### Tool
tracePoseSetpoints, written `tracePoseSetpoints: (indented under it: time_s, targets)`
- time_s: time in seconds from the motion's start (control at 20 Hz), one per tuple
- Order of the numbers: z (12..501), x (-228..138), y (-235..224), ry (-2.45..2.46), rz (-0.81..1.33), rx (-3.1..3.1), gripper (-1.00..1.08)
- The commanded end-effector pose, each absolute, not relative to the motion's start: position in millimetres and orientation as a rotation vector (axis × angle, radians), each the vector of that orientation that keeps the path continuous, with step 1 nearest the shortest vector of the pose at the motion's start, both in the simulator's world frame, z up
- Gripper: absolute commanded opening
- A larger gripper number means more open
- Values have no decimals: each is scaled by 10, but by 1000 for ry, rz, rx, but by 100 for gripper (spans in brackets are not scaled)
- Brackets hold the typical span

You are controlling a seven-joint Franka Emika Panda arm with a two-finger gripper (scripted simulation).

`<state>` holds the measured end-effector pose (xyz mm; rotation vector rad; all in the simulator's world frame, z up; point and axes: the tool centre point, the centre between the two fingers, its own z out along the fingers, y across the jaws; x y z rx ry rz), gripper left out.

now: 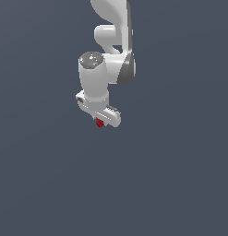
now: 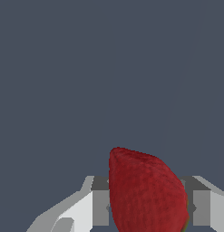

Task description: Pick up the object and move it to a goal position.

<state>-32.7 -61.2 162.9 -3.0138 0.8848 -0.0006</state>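
Observation:
The red strawberry-shaped object [image 1: 99, 122] sits just under my white gripper [image 1: 100, 121] in the exterior view, only a small red part showing below the hand. In the wrist view the strawberry [image 2: 147, 190] fills the space between my two fingers [image 2: 100, 206], which press on its sides. A thin green edge of its top shows at its lower side. The gripper is shut on it and points downward. The fingertips themselves are mostly hidden by the hand in the exterior view.
A plain dark grey-blue surface [image 1: 171, 184] fills both views. The white arm [image 1: 113, 41] rises toward the top of the exterior view. No other objects or goal marker show.

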Motion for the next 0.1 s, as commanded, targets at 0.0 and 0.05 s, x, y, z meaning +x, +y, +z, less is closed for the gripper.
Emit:
tracePoseSetpoints:
  time_s: [0.0, 0.05]
  targets:
    - [1629, -323, -611, 884, 0, -3014, -100]
    - [1627, -322, -610, 884, 0, -3014, -100]
